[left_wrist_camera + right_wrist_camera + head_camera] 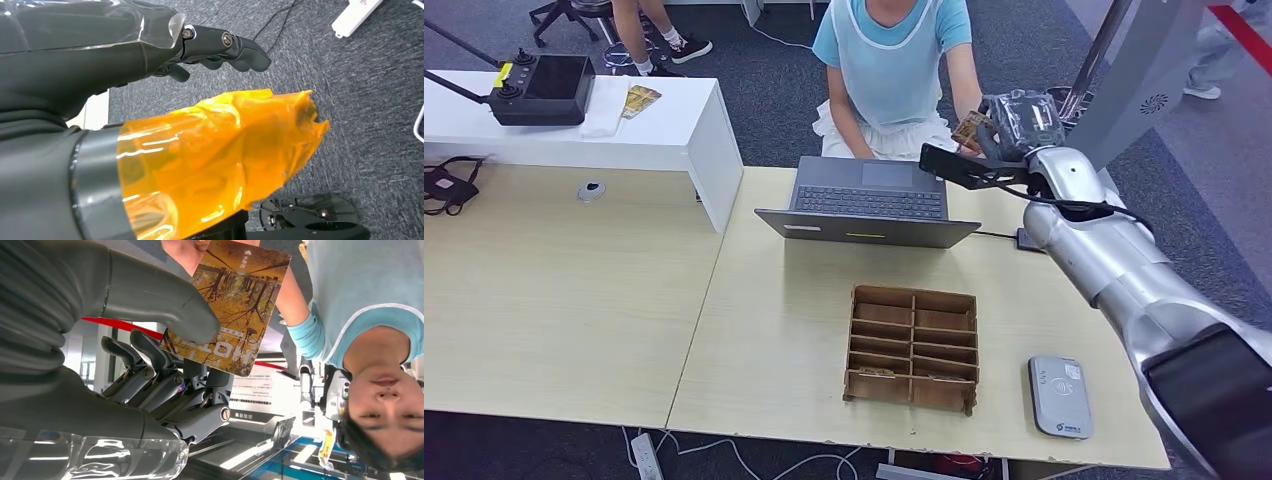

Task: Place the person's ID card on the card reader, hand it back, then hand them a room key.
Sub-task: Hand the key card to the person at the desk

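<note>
My right hand (1016, 122) is raised beyond the laptop, toward the person in a light blue top (892, 62). Its thumb (165, 305) and fingers (165, 375) pinch a card (235, 300) printed with autumn trees. The person's hand (181, 251) is at the card's far end. In the head view the card (970, 127) sits at my fingertips beside the person's hand. The grey card reader (1060, 396) lies at the table's near right corner. My left hand (220, 47) hangs over the carpet, holding nothing, fingers apart from the orange-wrapped thumb (225, 150).
An open laptop (869, 203) stands mid-table. A wooden divided box (914, 347) lies near the front edge. On the white counter (674, 130) at the left are a black controller (539, 90) and another card (640, 100).
</note>
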Controlling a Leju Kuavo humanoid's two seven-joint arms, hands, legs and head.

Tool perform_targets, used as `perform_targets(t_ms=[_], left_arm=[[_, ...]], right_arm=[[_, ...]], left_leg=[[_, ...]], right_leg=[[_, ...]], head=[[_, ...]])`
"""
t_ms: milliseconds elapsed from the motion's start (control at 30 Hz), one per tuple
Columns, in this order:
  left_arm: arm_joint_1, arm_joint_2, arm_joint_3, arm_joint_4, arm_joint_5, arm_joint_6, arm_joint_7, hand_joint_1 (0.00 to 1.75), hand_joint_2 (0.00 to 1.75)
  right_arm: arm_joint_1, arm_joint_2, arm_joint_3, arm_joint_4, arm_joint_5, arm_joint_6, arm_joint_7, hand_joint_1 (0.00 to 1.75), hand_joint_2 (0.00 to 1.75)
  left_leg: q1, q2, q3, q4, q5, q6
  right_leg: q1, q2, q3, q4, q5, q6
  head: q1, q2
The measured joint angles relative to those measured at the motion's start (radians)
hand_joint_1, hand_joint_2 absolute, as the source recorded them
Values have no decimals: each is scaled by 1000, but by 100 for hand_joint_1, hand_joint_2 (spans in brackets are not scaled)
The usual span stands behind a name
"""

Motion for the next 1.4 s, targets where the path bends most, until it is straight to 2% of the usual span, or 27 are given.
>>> perform_targets(t_ms=[133, 333, 400, 433, 533, 567, 1100, 1400], left_arm=[[0, 0, -9, 0, 0, 0, -5, 0, 0], [0, 0, -10, 0, 0, 0, -6, 0, 0], [0, -1, -12, 0, 0, 0, -9, 0, 0], [0, -1, -13, 0, 0, 0, -11, 0, 0], [0, -3, -15, 0, 0, 0, -14, 0, 0], [-1, -4, -16, 0, 0, 0, -14, 0, 0], [-8, -9, -21, 0, 0, 0, -14, 0, 0], [-9, -9, -30, 0, 0, 0, -8, 0, 0]], right_arm=[[-19, 39, 26, 63, 29, -6, 10, 175, 175], [-24, 48, 33, 78, 39, -8, 15, 175, 175], [-34, 66, 50, 113, 60, -12, 23, 171, 175], [-40, 77, 61, 134, 72, -15, 27, 147, 175], [-49, 95, 78, 170, 91, -25, 33, 20, 175], [-49, 95, 79, 173, 93, -28, 34, 0, 175], [-47, 93, 81, 201, 61, -124, 36, 0, 175], [4, 41, -19, 189, -59, -311, -19, 0, 175]], left_leg=[[0, 0, 0, 0, 0, 0], [0, 0, 0, 0, 0, 0], [0, 0, 0, 0, 0, 0], [0, 0, 0, 0, 0, 0], [0, 0, 0, 0, 0, 0], [0, 0, 0, 0, 0, 0], [0, 0, 0, 0, 0, 0], [0, -1, 0, 1, 0, 0]], right_leg=[[0, 0, 0, 0, 0, 0], [0, 0, 0, 0, 0, 0], [0, 0, 0, 0, 0, 0], [0, 0, 0, 0, 0, 0], [0, 0, 0, 0, 0, 0], [0, 0, 0, 0, 0, 0], [0, 0, -1, 0, 0, 0], [0, -1, -1, -1, 0, 0]], head=[[0, 0], [0, 0], [0, 0], [0, 0], [0, 0], [0, 0], [0, 0], [0, 0]])
